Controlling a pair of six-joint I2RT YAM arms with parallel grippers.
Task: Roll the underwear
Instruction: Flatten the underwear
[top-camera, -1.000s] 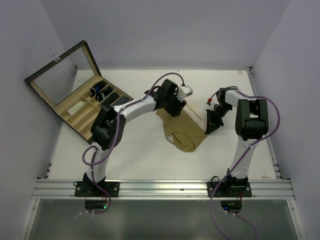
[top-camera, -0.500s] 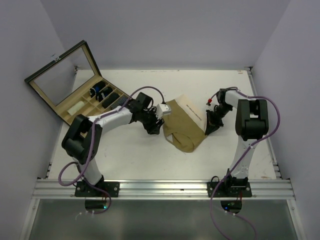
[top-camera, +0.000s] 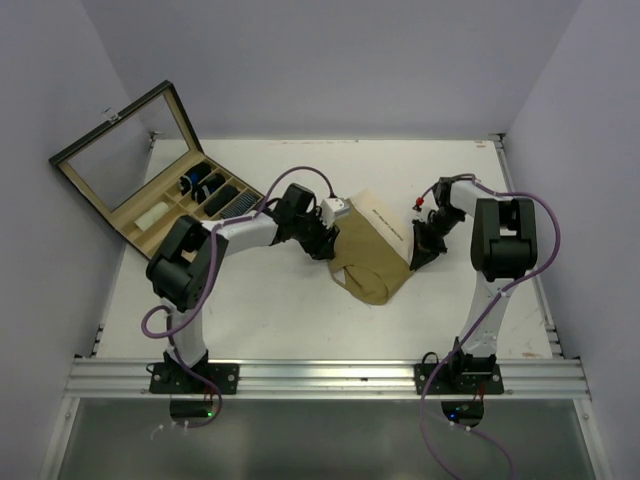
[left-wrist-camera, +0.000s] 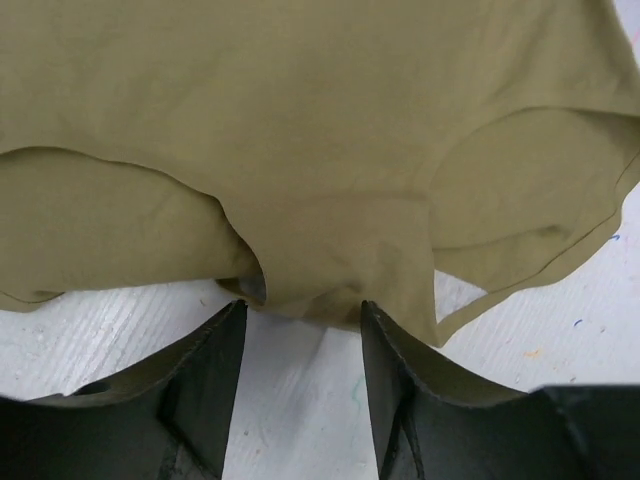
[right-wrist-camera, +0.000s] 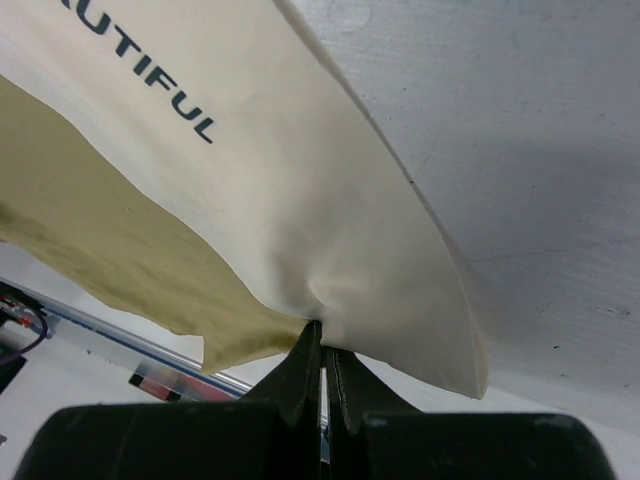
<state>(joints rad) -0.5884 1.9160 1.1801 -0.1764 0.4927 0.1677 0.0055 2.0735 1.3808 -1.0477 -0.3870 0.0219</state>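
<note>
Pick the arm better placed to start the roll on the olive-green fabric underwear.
Left. The left gripper is open, facing the crotch edge of the olive-green fabric underwear; the right gripper is shut on its cream printed waistband, holding that end.

White table; pale lavender walls on three sides.
</note>
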